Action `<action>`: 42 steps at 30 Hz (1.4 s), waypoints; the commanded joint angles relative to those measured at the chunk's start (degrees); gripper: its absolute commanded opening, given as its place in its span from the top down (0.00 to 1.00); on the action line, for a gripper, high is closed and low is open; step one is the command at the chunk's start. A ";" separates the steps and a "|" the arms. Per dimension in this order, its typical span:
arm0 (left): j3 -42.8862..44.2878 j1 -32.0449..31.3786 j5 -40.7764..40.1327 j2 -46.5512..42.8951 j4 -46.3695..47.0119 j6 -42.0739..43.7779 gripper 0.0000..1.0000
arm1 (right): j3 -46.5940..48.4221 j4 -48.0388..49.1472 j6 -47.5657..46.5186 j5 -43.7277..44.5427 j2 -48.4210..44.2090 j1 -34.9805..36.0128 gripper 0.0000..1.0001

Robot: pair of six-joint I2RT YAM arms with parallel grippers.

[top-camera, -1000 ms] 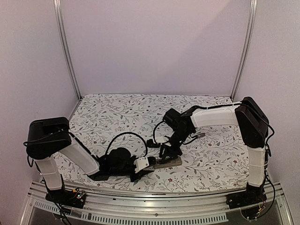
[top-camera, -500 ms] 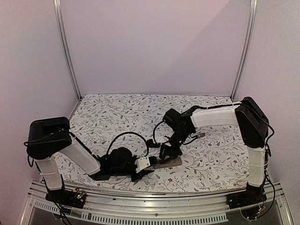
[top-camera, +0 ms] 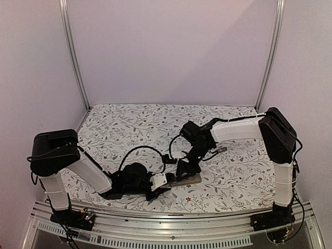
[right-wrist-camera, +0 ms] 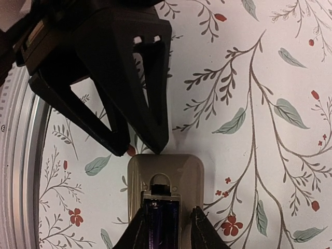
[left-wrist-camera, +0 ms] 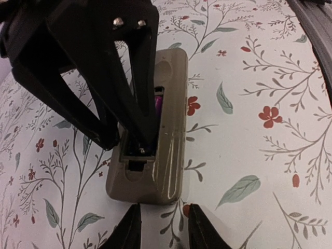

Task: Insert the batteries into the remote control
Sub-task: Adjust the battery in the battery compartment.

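While right pincer (left-wrist-camera: 129,146) straddles batteries (right-wrist-camera: 162,218) in remote control (left-wrist-camera: 174,104), left pincer (right-wrist-camera: 139,149) alongside; both spread.

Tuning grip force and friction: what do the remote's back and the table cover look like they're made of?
Remote control: looks like moulded plastic, grey-tan with a satin finish. It shows soft highlights, rounded edges and a recessed battery bay formed in the shell.
Table cover: probably printed fabric or vinyl, matte, with a floral pattern. It lies flat with no glare, and these views don't show which of the two it is.
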 commanded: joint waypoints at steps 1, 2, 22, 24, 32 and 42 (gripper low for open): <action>0.56 -0.83 -0.41 1.50 -1.59 0.66 0.69 | -2.23 -0.51 0.19 2.91 1.31 0.52 0.74; 0.65 -0.85 -0.40 1.56 -1.59 0.75 0.69 | -2.36 -0.51 0.18 3.02 1.36 0.52 0.75; 1.04 -0.89 -2.16 1.30 -2.36 1.50 0.69 | -7.71 -0.07 -1.45 9.57 -1.69 1.67 0.76; 1.11 -0.82 -2.20 1.18 -2.45 1.57 0.69 | -7.83 0.29 -1.53 9.69 -2.14 1.67 0.76; 1.56 -1.24 -0.41 -1.43 -0.70 4.10 0.69 | -7.41 0.81 -1.33 8.90 -1.93 2.11 0.76; 2.85 -1.26 0.66 2.24 5.94 8.81 0.52 | -7.04 1.41 -1.49 6.64 -1.58 1.93 0.75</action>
